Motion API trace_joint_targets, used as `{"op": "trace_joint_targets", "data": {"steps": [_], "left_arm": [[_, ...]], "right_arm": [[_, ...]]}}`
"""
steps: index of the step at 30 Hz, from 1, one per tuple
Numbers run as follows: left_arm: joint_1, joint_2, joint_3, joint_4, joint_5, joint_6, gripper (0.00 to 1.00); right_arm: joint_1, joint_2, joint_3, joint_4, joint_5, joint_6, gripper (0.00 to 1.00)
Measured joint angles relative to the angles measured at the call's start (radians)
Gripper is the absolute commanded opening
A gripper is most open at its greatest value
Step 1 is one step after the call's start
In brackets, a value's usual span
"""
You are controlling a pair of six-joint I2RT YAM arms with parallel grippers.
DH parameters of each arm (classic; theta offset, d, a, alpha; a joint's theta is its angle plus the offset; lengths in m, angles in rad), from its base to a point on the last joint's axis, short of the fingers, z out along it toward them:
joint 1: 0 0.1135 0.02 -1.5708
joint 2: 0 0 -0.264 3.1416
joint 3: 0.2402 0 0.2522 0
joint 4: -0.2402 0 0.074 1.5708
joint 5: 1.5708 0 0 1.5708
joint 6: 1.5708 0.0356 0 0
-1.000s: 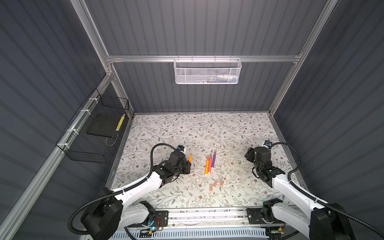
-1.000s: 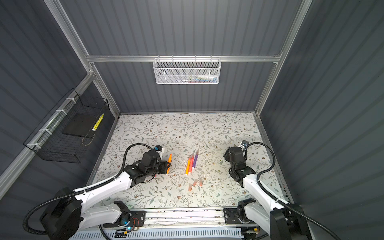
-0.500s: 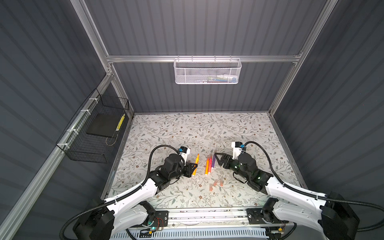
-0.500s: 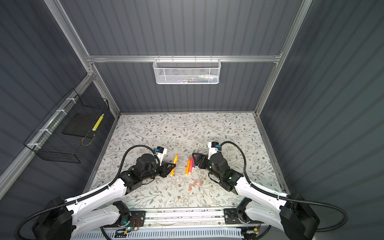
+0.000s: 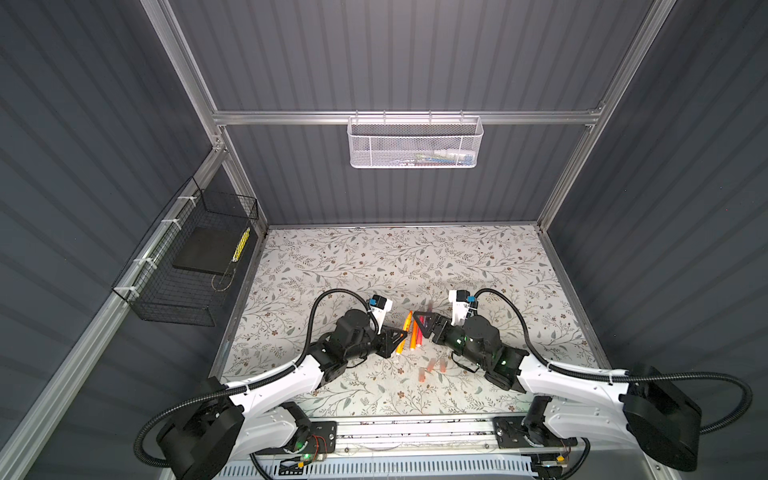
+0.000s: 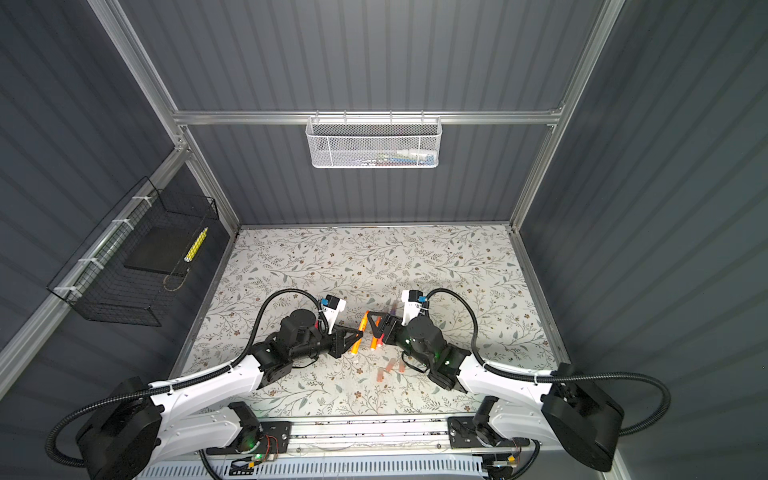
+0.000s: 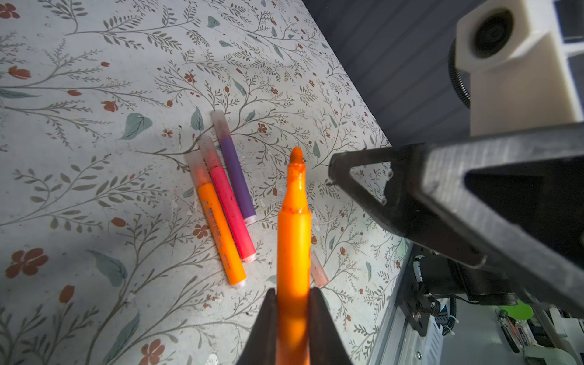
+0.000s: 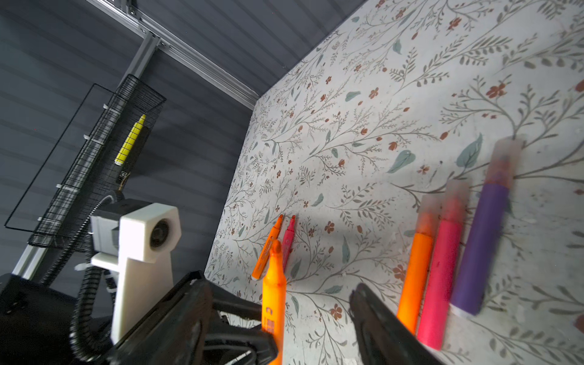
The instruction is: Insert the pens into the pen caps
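Currently the left end effector (image 7: 294,295) is clenched on an uncapped orange pen (image 7: 294,240), its tip aimed toward the right end effector (image 5: 424,326). That one hangs released and empty, just by three capped pens (image 7: 230,215). The step in hand is probably handing the pen over. Three loose caps (image 5: 432,365) lie near, toward the front edge of the table (image 5: 374,257). The handover calls for a pinch on the raised pen, then the left letting go. Room between the arms is tight, while the far half offers space.
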State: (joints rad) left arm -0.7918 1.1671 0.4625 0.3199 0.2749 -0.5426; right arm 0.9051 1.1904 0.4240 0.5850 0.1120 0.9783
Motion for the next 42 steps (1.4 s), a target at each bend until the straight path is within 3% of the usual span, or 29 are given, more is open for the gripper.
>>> {"op": "trace_joint_targets", "data": {"steps": [7,15,22,32,42], "left_arm": [[-0.002,0.011,0.000,0.018,0.011,-0.003,0.00],[-0.006,0.011,0.000,0.026,0.017,-0.003,0.00],[-0.008,0.011,0.000,0.025,0.018,-0.003,0.00],[-0.008,0.011,-0.002,0.026,0.015,-0.003,0.00],[-0.008,0.011,-0.010,0.036,0.011,-0.002,0.23]], "right_arm": [[0.002,0.060,0.003,0.029,-0.011,0.018,0.68],[0.003,0.129,0.042,0.057,-0.041,0.035,0.58],[0.014,0.197,0.085,0.090,-0.080,0.047,0.33],[0.018,0.243,0.100,0.101,-0.094,0.058,0.08],[0.018,0.251,0.106,0.098,-0.098,0.058,0.01]]}}
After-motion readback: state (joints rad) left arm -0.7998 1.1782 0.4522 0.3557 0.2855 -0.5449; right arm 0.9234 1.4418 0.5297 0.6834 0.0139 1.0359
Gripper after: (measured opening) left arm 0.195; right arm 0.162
